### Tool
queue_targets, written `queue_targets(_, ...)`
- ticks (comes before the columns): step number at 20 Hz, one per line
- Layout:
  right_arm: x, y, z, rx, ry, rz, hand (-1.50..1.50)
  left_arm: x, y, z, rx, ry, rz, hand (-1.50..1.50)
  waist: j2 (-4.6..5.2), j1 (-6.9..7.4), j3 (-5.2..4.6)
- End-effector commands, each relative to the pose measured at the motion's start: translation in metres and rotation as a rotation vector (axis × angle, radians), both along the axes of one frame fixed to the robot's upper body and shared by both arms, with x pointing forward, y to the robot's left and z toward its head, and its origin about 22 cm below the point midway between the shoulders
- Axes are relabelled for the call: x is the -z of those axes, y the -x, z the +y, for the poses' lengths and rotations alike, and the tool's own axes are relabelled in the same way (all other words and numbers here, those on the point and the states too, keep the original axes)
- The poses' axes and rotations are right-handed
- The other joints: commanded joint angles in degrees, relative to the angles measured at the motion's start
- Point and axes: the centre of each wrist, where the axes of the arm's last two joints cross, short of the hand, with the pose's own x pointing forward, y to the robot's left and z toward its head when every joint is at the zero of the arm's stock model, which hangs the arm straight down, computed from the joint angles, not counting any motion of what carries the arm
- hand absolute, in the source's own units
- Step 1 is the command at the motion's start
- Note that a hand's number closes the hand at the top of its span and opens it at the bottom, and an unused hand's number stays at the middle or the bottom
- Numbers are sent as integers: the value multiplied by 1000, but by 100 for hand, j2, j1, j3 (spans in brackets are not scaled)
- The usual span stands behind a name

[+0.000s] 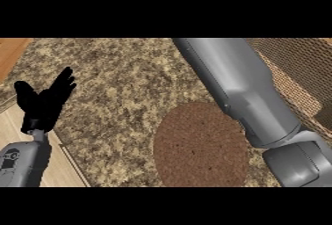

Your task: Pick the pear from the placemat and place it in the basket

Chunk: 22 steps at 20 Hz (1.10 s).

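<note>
**Speckled surface, pear out of my sight**

Speckled tan stone fills most of my feed; that is the surface (123, 88) I am working over. I cannot tell where the pear is, as no part of it shows in the head view. The placemat (194, 149), a round brown woven mat, lies flat on the surface a little right of centre and low in the view. What I see of its top is bare brown weave.

The basket (304, 74) sits in the upper right corner, with a tan woven rim and a darker woven inside, cut off by the view's right edge.

My right forearm (240, 83) comes in from the lower right and runs up and to the left to the top edge. It crosses over the placemat's upper right edge and hides the basket's left side and the gap between the two. My right hand is beyond the top of the view, so I cannot tell how it stands.

My left hand (42, 105) rests at the far left, fingers straight and spread upward, holding nothing, above its grey left forearm (23, 162). It sits over the surface's left edge, where a pale wooden strip (68, 169) runs alongside.
</note>
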Motion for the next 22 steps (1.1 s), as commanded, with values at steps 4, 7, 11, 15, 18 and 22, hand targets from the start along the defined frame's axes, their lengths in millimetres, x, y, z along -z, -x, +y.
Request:
queue_targets(4,7,-18,-31,232,-141,52,150,10,11,-5,-11,11,8,0,-29,-165,12)
queue_targets(7,20,-20,-43,224,-144,78,150,2,9,11,-47,3,17,0,-58,-268,17)
queue_targets(11,33,-24,-69,236,-137,82,150,-3,16,5,-46,-1,0,0,-85,-283,22)
queue_targets(15,68,-26,-99,223,-178,31,150,12,15,28,-54,17,25,0,-32,-309,18)
queue_targets(18,83,-23,-100,228,-192,54,150,7,17,23,-48,1,12,0,-49,-283,17)
queue_targets(22,88,-26,-130,373,-195,-49,150,6,13,22,-53,-21,0,0,-42,-311,9)
